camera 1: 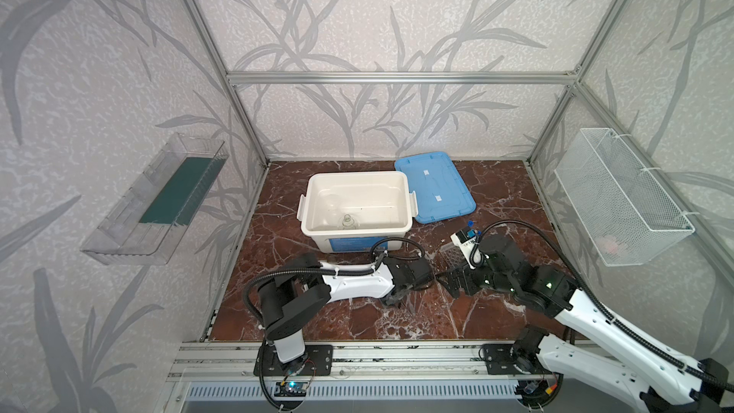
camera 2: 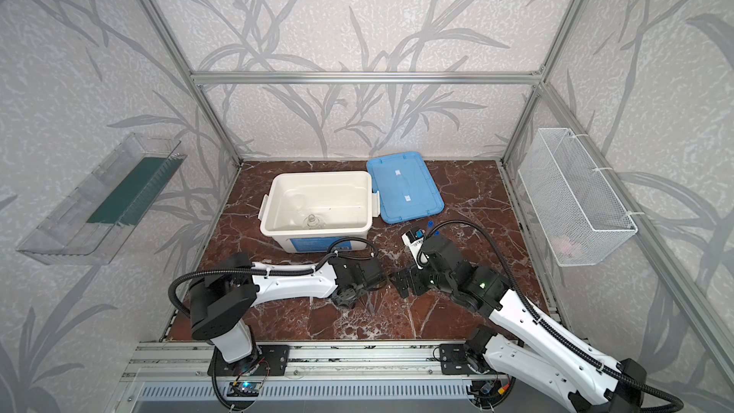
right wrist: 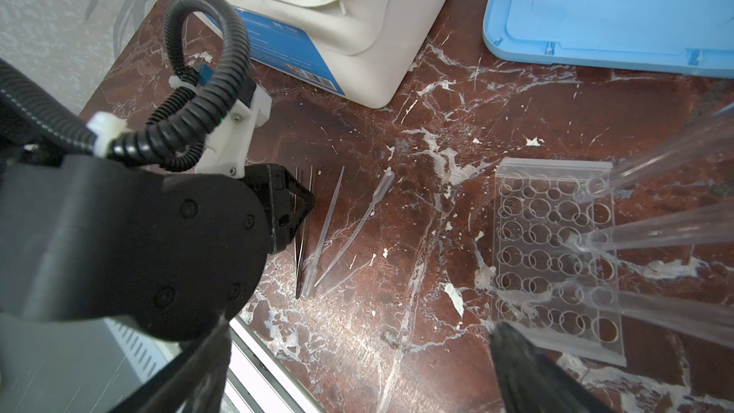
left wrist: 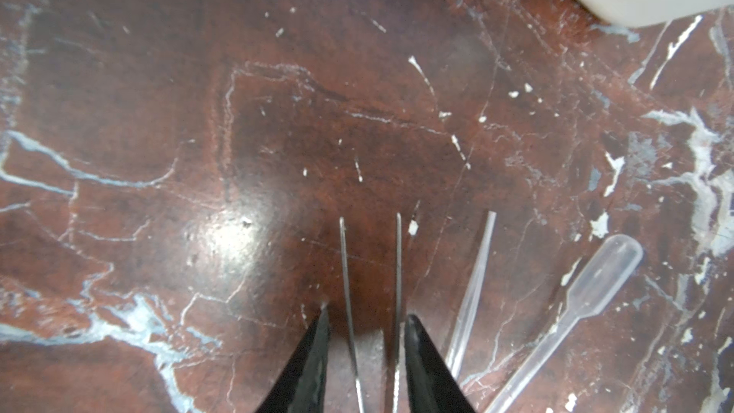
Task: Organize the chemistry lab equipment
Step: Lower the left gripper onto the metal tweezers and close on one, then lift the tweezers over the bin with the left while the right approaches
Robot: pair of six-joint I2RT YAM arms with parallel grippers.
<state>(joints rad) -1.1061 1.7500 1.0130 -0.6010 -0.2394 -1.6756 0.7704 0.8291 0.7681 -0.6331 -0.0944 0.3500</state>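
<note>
On red marble (left wrist: 159, 93), slim silvery tweezers (left wrist: 345, 264)

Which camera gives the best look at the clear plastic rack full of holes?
The right wrist view: the rack lies close and nearly whole, its holes distinct, three tubes standing in it. In a top view only a corner peeks past the right arm. The left wrist view misses it.

Soft even light, glare spot on marble tabletop (left wrist: 234, 232), wrist views slightly blurred, top-view edges bowed
</note>
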